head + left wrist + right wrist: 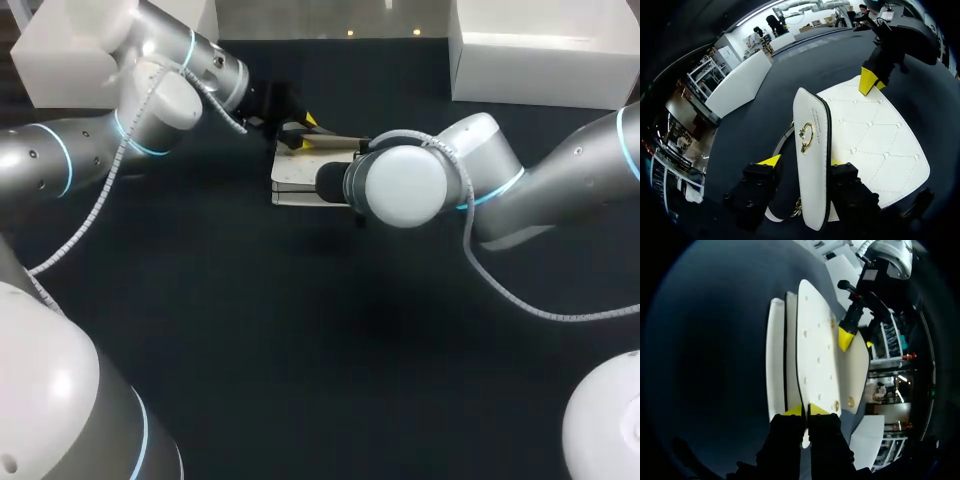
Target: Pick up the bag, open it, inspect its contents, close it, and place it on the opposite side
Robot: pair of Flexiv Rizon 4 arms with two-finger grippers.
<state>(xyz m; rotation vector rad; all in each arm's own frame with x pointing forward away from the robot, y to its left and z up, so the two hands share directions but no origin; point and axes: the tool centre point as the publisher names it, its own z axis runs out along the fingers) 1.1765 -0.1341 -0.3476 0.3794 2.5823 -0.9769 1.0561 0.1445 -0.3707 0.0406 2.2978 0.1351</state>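
The white quilted bag point(300, 180) lies flat at the table's middle, toward the back. In the left wrist view its flap point(812, 125), with a gold clasp, stands upright between the fingers of my left gripper point(803, 161). That gripper is open, with a gap beside one finger. My right gripper point(806, 410) is shut on the bag's point(812, 340) thin edge at the opposite side. From the head view the right wrist point(400, 185) hides that gripper. The left gripper point(300, 135) hovers at the bag's far edge.
A white box point(70, 50) stands at the back left and another white box point(545, 50) at the back right. The dark tabletop point(320, 350) spreads out in front of the bag.
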